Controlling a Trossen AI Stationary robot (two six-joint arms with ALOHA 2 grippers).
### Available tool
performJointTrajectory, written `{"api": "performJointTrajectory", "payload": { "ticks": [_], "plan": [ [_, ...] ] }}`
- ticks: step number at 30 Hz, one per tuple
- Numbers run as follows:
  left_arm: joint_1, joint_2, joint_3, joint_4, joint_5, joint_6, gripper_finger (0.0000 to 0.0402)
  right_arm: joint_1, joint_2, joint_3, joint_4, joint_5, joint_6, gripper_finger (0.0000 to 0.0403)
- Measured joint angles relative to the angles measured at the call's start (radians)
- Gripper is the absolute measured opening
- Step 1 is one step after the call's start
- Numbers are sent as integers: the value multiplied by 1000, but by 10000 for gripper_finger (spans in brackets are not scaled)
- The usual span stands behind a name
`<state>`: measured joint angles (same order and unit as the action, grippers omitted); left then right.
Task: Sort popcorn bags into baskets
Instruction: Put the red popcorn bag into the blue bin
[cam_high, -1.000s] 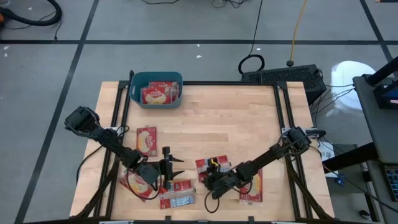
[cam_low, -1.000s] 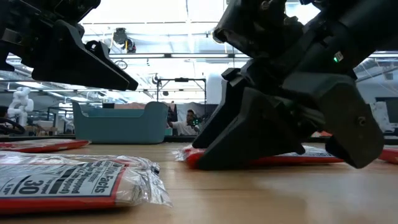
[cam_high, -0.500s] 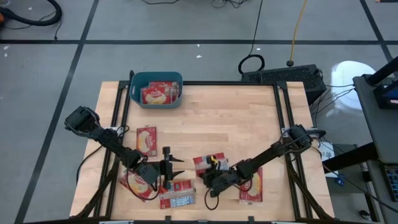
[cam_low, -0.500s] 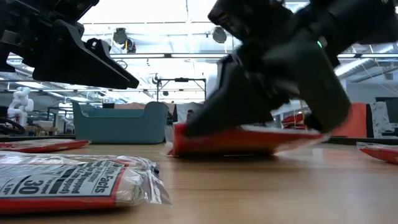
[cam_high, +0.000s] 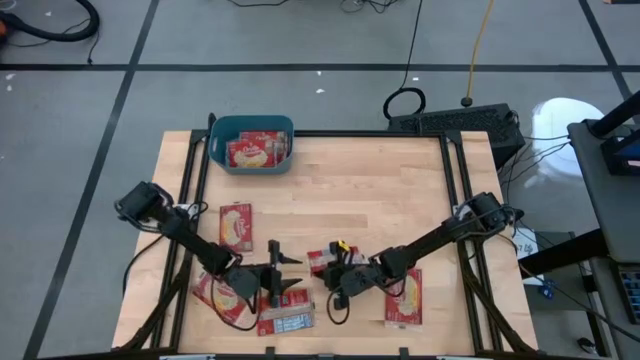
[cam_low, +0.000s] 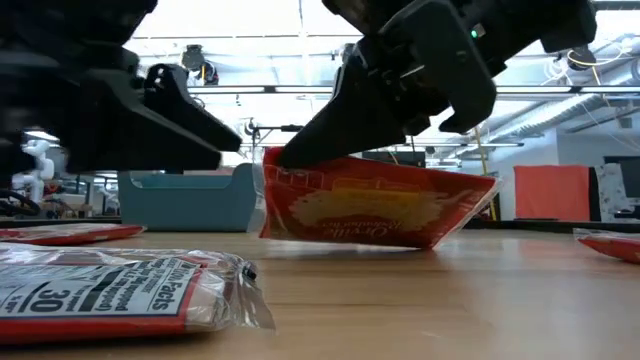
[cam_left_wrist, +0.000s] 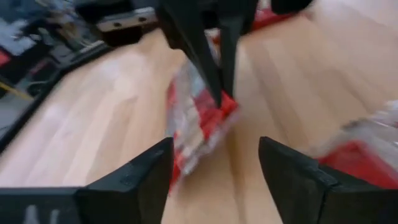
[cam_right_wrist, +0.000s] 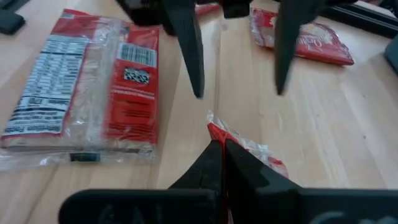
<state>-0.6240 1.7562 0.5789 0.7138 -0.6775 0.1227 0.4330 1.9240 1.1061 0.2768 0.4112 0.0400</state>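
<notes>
My right gripper (cam_high: 330, 274) is shut on a red popcorn bag (cam_low: 375, 208) at the table's near middle, and the bag stands tipped up. My left gripper (cam_high: 297, 274) hovers open just left of it, its fingers (cam_right_wrist: 189, 56) pointing at the bag without touching it. The teal basket (cam_high: 218, 150) at the far left holds a few bags. Other bags lie flat: one (cam_high: 235, 225) left of centre, one (cam_high: 220, 296) under my left arm, a pale-print one (cam_right_wrist: 87, 106) at the near edge and one (cam_high: 405, 300) at the near right. My right gripper pinches the bag's raised edge near one corner (cam_right_wrist: 214, 132) between its two shut fingertips. The fingers slant down from the table's right side. The bag is tilted, its picture face toward the near edge, and its lower edge (cam_low: 400, 244) is on or just above the table.
The wooden table (cam_high: 380, 190) shows bare wood across its middle and far right. Black frame rails (cam_high: 455, 170) run along its left and right sides. Beyond the far right corner, cables and a black box (cam_high: 460, 120) lie on the floor.
My right gripper has shut on the bag's edge and moved toward the table's left while rising. The bag, flat on the table a second ago, has slid left and tipped up by the held edge. My left gripper has moved a little toward the right, nearer the bag.
</notes>
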Motion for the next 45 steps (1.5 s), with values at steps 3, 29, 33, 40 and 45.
{"api": "performJointTrajectory", "payload": {
  "ticks": [3,29,33,40,45],
  "plan": [
    [17,56,1,68,-16,21,271,-9,0,0,-2,-10,1,1],
    [192,205,85,133,122,-30,89,-36,-24,2,47,-20,39,0],
    [191,174,87,80,159,-66,20,-37,-71,2,22,-19,45,12],
    [192,105,84,23,165,-129,59,-24,-188,2,-39,35,25,65],
    [192,17,84,-109,165,-191,61,8,-246,2,-124,93,57,107]
  ]
}}
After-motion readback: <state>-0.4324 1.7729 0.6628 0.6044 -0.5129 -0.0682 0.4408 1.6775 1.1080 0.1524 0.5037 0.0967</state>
